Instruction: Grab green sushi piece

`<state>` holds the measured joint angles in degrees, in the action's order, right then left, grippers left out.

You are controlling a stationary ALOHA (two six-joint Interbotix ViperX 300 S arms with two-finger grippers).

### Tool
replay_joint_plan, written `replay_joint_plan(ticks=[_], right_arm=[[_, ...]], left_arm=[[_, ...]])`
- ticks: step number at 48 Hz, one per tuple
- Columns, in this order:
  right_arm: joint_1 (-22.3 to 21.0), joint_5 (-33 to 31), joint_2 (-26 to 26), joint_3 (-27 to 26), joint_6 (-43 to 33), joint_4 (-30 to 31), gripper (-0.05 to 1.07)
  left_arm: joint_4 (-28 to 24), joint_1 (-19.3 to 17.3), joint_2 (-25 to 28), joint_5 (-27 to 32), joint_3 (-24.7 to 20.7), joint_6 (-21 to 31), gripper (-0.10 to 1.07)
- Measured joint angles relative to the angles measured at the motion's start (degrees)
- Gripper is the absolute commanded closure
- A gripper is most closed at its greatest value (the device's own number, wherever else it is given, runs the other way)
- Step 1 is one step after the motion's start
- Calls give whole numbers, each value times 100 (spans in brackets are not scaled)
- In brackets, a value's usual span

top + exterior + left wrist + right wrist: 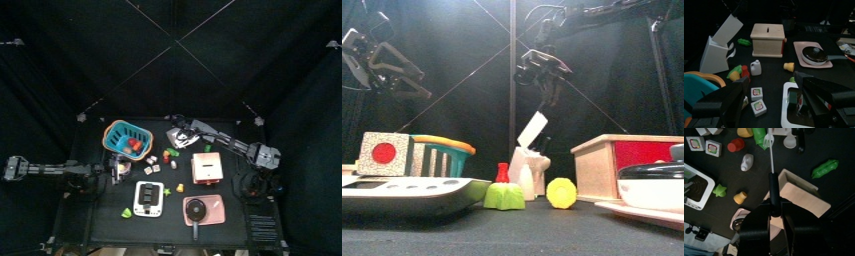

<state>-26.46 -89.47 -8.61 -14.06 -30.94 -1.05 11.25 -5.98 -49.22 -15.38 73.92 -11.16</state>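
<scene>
The right gripper (541,68) hangs high over the table's (234,190) back edge. It is not well clear of the tall white knife block below. Its jaws are set narrow and I see a utensil between them, though they are dark and foreshortened in its own wrist view, so that is my best reading. The left gripper (767,107) rests near the table's left edge with its jaws spread wide, out of the working arm's way.

2 small white sushi cubes lie side by side near the middle of the table, just beside the white toy scale (791,107). The green sushi piece (759,107) is probably the one with more green on its top face, and the other sushi cube (756,93) almost touches it. Both sit flat with their tops up, so a straight descent suits them.

The teal basket (127,137) stands at the back-left corner, the wooden box (205,166) toward the right edge and the pink tray (214,217) near the front-right corner. The narrow jaw setting may be chosen to slip down on 1 cube without nudging its neighbour.
</scene>
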Motion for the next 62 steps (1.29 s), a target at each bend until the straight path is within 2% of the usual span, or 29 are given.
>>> replay_joint_plan(ticks=[62], right_arm=[[-97,9,-53,132,26,0,63]], left_arm=[[9,0,0,88,18,9,-5]])
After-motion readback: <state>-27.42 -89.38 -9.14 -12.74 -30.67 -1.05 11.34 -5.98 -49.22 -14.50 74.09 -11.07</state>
